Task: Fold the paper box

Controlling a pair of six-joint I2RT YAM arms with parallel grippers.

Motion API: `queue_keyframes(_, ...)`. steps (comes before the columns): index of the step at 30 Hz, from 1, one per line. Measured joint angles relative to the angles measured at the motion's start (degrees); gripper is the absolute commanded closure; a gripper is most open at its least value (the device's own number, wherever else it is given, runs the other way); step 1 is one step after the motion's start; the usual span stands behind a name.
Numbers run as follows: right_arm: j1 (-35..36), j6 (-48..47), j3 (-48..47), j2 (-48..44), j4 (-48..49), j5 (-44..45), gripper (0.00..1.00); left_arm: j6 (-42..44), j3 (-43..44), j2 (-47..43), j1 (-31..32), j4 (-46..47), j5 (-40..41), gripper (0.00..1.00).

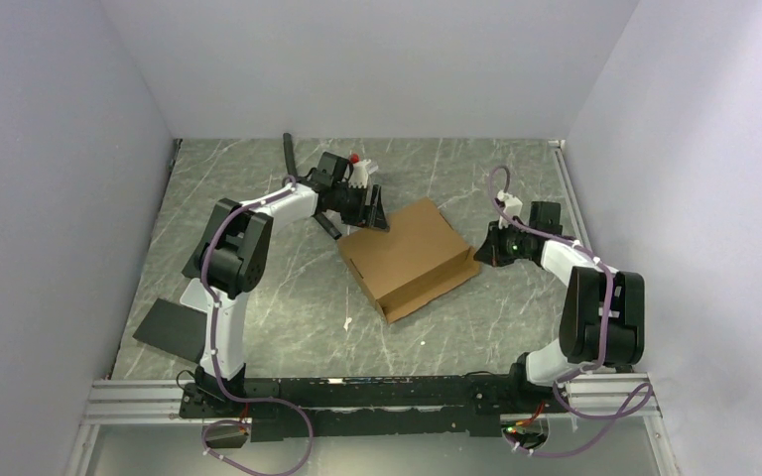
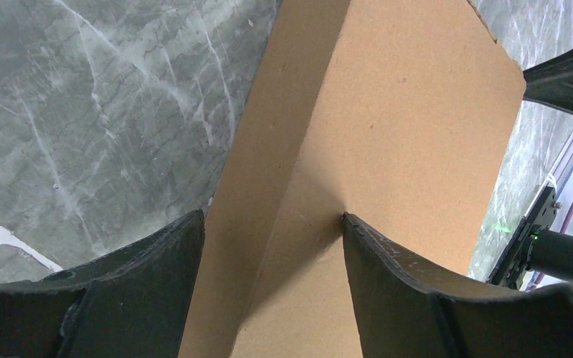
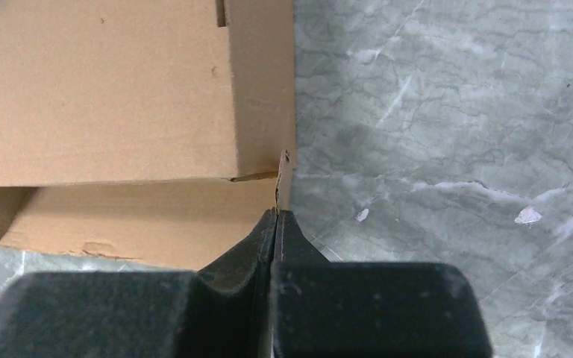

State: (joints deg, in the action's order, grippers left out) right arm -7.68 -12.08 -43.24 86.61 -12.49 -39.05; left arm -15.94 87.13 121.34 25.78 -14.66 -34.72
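While right gripper (image 3: 276, 214) is pinching shut on the 3 o'clock flap of the brown corrugated cardboard mailer box (image 1: 412, 256) lying mid grey marbled table (image 1: 258, 297), left gripper (image 2: 272, 218) is straddling its 11 o'clock edge wide open and should be bracing, not crushing.

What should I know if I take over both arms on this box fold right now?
Left gripper: open, straddling the far edge of the paper box.
Right gripper: shut at a thin flap edge on the box's right corner; whether it pinches is unclear.
Box lies mid table, walls up, lid folded over.
To do: the front edge looks gapped; probably press and tuck it shut.
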Motion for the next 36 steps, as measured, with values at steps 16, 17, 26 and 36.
queue_keyframes(16, 2.54, -7.74, 1.62, -2.29, 0.39, 1.66, 1.0, -2.71, 0.02, 0.44, 0.07, 0.0, 0.31, 0.3)
queue_keyframes(17, 2.56, -8.26, 1.62, -2.32, 0.28, 1.6, 1.0, -2.84, 0.0, 0.46, 0.07, 0.0, 0.31, 0.29)
queue_keyframes(26, 2.64, -12.87, 2.08, -3.06, -0.98, 1.11, 1.0, -3.54, 0.0, 0.87, 0.07, 0.24, 0.02, 0.3)
queue_keyframes(36, 2.62, -16.22, 2.08, -3.06, -2.27, 0.09, 1.0, -4.02, 0.0, 0.9, 0.07, 0.22, -0.02, 0.3)
